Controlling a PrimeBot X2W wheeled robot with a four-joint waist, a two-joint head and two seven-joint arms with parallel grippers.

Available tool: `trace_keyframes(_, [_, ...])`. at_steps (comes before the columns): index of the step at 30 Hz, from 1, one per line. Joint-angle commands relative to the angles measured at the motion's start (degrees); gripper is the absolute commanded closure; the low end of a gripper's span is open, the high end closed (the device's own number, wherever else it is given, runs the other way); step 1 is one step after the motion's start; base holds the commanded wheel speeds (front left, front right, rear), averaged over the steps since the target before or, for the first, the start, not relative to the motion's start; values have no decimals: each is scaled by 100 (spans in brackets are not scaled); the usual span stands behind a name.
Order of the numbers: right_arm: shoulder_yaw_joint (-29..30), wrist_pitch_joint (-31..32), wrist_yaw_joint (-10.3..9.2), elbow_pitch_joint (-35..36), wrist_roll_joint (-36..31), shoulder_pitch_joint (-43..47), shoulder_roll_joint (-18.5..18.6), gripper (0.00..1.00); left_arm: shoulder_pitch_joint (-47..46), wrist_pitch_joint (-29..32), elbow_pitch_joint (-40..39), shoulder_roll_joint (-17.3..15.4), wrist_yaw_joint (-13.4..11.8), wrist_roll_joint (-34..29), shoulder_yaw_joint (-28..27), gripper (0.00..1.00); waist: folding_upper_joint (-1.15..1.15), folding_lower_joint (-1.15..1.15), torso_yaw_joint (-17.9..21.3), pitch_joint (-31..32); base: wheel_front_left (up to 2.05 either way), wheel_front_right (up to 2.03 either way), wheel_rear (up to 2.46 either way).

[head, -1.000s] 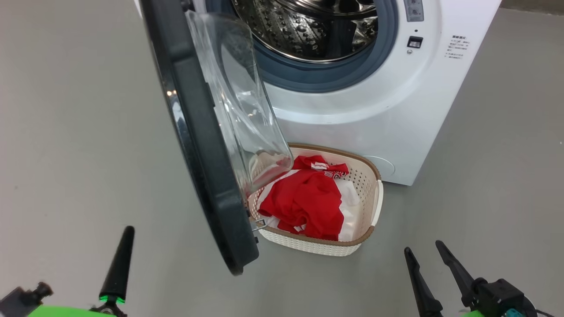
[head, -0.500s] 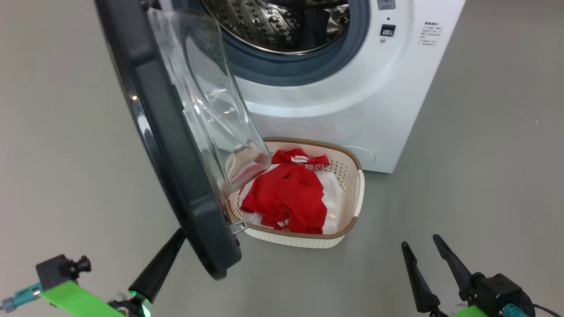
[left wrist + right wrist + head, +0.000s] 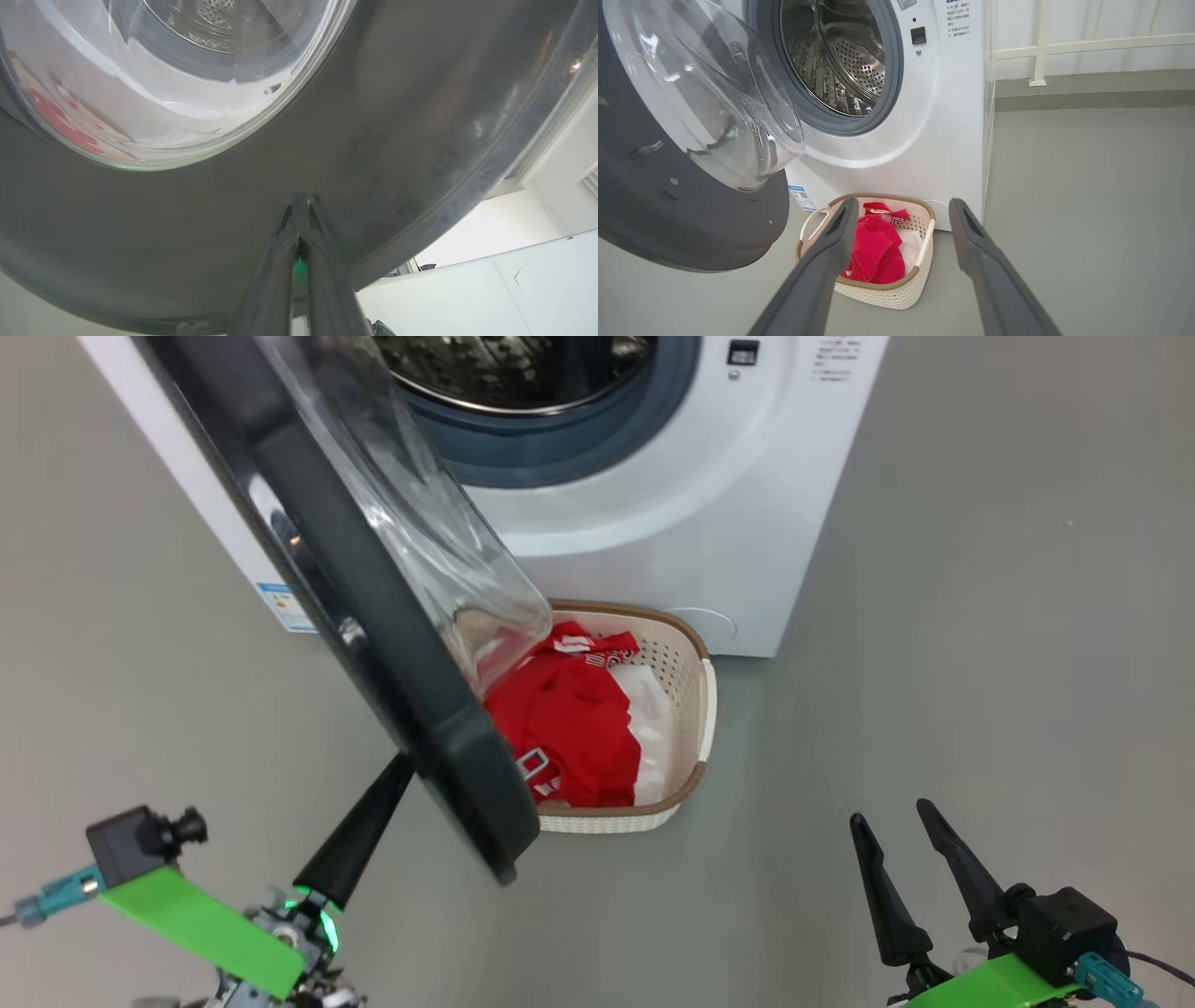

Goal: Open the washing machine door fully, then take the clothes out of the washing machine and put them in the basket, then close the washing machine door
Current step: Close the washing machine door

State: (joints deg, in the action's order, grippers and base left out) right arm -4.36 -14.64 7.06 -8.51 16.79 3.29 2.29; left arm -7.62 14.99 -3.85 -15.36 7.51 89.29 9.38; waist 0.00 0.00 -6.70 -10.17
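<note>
Head view: the washing machine door [image 3: 355, 616] cuts diagonally from the upper left to the lower centre, standing open in front of the washing machine [image 3: 653, 523]. Below it, right of centre, the basket [image 3: 698, 709] sits on the grey floor [image 3: 980, 663] against the machine's front, with the clothes [image 3: 569, 728] piled inside, red over white. A blue label [image 3: 285, 607] is stuck low on the machine's side at the left; its print is too small to read. The left gripper [image 3: 392, 779], lower left, has its fingers pressed together, tip at the door's outer face. The right gripper [image 3: 889, 814], lower right, has its fingers spread and empty.

Left wrist view: the closed fingertips meet the door's glossy black rim at lower centre; the glass window [image 3: 163, 84] bulges at the upper left.

Right wrist view: the spread fingers frame the basket at lower centre. The steel drum [image 3: 845, 60] shows at top centre. A printed notice [image 3: 957, 18] and the white lettering on a red garment are unreadable.
</note>
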Motion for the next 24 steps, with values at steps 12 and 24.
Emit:
trace_keyframes(12, [-177, -36, 43, 284, 288, -521, 59, 0, -1586, -1092, 39, -266, -2, -533, 569, 100, 0, 0, 942, -819, 0, 0, 0])
trace_keyframes(24, [-258, -36, 43, 418, 573, -744, 59, 0, -2904, -2050, 585, -895, -2, -739, 1324, 100, 0, 0, 1615, -1349, 0, 0, 0])
